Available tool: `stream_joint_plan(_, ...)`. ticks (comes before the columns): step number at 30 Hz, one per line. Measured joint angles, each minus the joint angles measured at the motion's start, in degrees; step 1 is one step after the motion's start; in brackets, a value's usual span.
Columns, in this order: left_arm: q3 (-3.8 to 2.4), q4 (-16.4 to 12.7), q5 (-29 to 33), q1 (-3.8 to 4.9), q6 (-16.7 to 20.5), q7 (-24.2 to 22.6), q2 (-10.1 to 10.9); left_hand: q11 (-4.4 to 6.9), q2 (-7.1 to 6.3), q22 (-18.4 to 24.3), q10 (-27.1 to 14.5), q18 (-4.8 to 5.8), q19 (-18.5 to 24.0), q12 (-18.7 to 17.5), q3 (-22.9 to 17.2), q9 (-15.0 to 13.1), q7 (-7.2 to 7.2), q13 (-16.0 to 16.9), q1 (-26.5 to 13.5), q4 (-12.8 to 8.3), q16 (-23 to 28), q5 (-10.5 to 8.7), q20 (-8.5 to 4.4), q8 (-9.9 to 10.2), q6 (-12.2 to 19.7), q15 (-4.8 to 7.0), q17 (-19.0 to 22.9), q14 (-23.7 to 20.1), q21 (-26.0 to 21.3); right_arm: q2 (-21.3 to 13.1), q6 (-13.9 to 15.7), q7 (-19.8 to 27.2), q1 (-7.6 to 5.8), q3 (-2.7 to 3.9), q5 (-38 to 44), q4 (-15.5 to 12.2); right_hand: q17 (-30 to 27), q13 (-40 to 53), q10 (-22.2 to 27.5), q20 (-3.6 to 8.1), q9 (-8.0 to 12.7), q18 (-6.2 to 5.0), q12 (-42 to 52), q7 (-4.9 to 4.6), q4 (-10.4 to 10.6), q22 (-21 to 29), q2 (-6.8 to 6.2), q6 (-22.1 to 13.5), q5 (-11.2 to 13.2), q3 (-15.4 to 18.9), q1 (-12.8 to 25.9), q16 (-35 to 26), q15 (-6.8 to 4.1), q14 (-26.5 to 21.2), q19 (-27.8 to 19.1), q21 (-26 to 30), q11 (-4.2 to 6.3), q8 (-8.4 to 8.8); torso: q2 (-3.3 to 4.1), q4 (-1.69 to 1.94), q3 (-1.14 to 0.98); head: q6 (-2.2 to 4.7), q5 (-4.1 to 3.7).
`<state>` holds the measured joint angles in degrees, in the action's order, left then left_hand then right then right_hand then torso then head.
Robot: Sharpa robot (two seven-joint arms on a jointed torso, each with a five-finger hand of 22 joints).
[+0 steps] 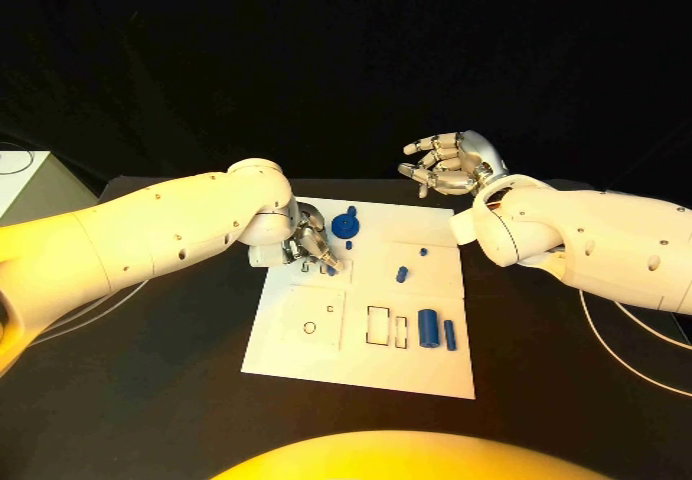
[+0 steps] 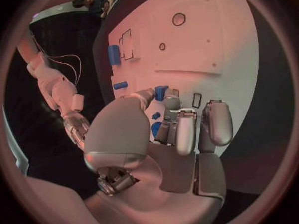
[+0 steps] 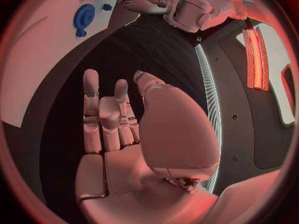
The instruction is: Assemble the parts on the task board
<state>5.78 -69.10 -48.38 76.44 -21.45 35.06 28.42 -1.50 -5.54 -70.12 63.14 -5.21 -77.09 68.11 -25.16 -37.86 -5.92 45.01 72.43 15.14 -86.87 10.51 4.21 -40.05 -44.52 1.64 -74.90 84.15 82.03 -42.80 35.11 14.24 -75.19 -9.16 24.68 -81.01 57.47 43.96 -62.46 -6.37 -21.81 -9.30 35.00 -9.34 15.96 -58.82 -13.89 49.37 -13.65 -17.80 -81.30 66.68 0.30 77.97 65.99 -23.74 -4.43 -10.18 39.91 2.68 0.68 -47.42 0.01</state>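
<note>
The left hand [image 1: 307,246] hung low over the far left part of the task board [image 1: 361,365], fingers pointed down at the white surface. From the head view its grip could not be read. The left wrist view settled more: the left hand [image 2: 168,134] had its fingers [image 2: 186,132] curled down toward the board [image 2: 206,45], with a small blue part [image 2: 161,92] at the thumb tip and more blue showing between the fingers. Whether that part was pinched or merely touched, I could not tell.

Just beside that hand on the board, toward the far edge, lay a round blue disc part [image 1: 346,225]. The right wrist view showed the same disc [image 3: 84,16] face-on, with two little blue parts [image 3: 106,7] close to it.

Toward the middle of the board stood two short blue pegs [image 1: 402,273], one a little farther back. At the near right part of the board a blue cylinder [image 1: 428,324] lay beside a slimmer blue pin [image 1: 450,335], next to outlined rectangular recesses [image 1: 378,326]. The left wrist view caught that cylinder [image 2: 113,54] too.

The right hand [image 1: 450,164] was raised beyond the board's far right corner, well apart from it, fingers loosely bent and grasping nothing. Its own wrist view showed the right hand [image 3: 121,134] with fingers upright, apart and empty, above the black table [image 3: 156,50].
</note>
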Motion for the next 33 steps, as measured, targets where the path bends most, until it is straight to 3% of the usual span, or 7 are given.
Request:
stream_joint_plan(4,-0.03,-0.12,0.25,0.06,0.01,-0.06,0.14,0.07,-1.33,0.00,-0.10,0.00,0.00,-0.24,-6.81,-0.01,0.12,-0.36,2.13,-2.43,0.00,-0.21,0.00,0.66,0.35,0.20,0.00,-0.21,0.00,0.03,-0.10,-0.07,0.00,-0.02,0.01,0.07,0.00,0.00,-0.05,0.00,0.00,0.00,0.00,0.00,0.00,0.00,0.00,0.00,0.00,0.00,0.00,0.00,0.00,0.00,0.00,0.00,-0.05,0.00,-0.01,0.00,0.01,-0.01,0.01)
stream_joint_plan(12,0.06,-0.63,0.90,-0.06,0.10,-0.13,0.76,0.07,-3.12,-0.31,-0.09,0.00,0.00,-0.71,-10.94,-0.02,-0.10,-0.61,1.05,0.74,0.00,-0.08,0.00,-1.60,0.74,0.20,0.00,-0.21,0.23,0.03,-0.31,-0.20,0.00,-0.07,0.03,0.16,0.00,-0.09,-0.06,0.00,-0.04,0.00,0.00,0.01,0.00,0.04,0.00,0.00,-0.14,0.00,0.00,0.00,0.00,0.00,0.00,0.00,-0.05,-0.18,-0.04,0.01,0.01,-0.01,0.05)
stream_joint_plan(14,0.06,-0.80,1.08,-0.06,0.18,-0.15,0.97,0.07,-3.76,-0.31,-0.09,0.00,0.00,-0.71,-14.07,-0.02,-0.14,-0.59,-0.22,-1.83,0.00,-0.05,0.00,-1.86,0.77,0.20,0.00,-0.21,0.23,0.03,-0.35,-0.22,0.00,-0.08,0.04,0.17,0.01,-0.16,-0.06,0.00,-0.04,0.00,0.00,0.01,0.00,0.07,0.00,0.00,-0.23,0.00,0.00,0.00,0.00,0.00,0.00,0.00,-0.06,-0.24,-0.04,0.01,0.01,0.05,0.05)
stream_joint_plan(19,0.06,-1.38,1.60,-0.07,0.62,-0.18,1.70,0.05,-4.29,-0.39,0.85,0.00,0.00,-0.65,-15.45,-0.02,-0.19,-0.30,-2.73,-1.87,-0.28,1.03,0.00,-3.10,0.82,0.20,0.00,-0.21,0.23,-0.03,-0.44,-0.27,0.00,-0.10,0.06,0.18,0.01,-0.16,-0.06,0.00,-0.04,0.00,0.00,0.01,0.00,0.07,0.00,-0.01,-0.23,0.00,0.00,0.00,0.00,0.00,0.00,0.00,-0.06,-0.24,-0.04,0.03,-0.01,0.10,0.04)
stream_joint_plan(21,0.05,-1.66,1.78,-0.07,0.91,-0.19,2.05,0.24,-4.77,-0.61,1.17,0.00,0.00,-0.26,-17.85,-0.03,-0.18,0.31,-3.69,-3.98,-0.29,1.57,0.00,-3.20,0.81,0.20,0.00,-0.21,0.43,-0.06,-0.47,-0.28,0.00,-0.11,0.06,0.19,0.01,-0.16,-0.06,0.00,-0.04,0.00,0.00,0.02,0.00,0.07,0.00,-0.01,-0.23,0.00,0.00,0.00,0.00,0.00,0.00,0.00,-0.06,-0.23,-0.05,0.03,-0.02,0.10,0.02)
stream_joint_plan(27,0.04,-2.64,2.28,-0.06,2.26,-0.25,3.10,0.70,-5.74,-1.23,2.90,0.00,-0.51,0.81,-17.86,-0.32,0.24,2.06,-6.52,-3.99,-0.77,7.27,-0.52,-4.08,0.38,0.61,0.00,-0.21,0.89,-0.17,-0.58,-0.34,0.00,-0.13,0.08,0.21,0.01,-0.16,-0.06,0.00,-0.04,0.00,0.00,0.09,0.00,0.07,0.00,-0.08,-0.23,0.00,0.00,0.00,0.00,0.00,0.00,0.00,-0.06,-0.23,-0.08,0.04,-0.03,0.10,0.01)
stream_joint_plan(33,0.04,-3.84,2.17,-0.06,4.70,-0.67,4.04,1.60,-7.00,-3.59,6.03,0.90,-2.38,2.62,-17.29,-4.47,0.95,5.49,-8.99,-4.57,-1.40,15.46,-1.31,-4.77,-1.42,1.34,0.00,-0.10,1.74,-0.30,-0.66,-0.38,0.01,-0.16,0.10,0.23,0.01,-0.27,-0.06,0.00,-0.04,0.00,0.00,0.09,0.00,0.12,0.00,-0.09,-0.23,0.00,0.00,-0.35,0.00,0.00,0.00,0.19,-0.06,-0.23,-0.07,0.05,-0.05,0.09,0.03)
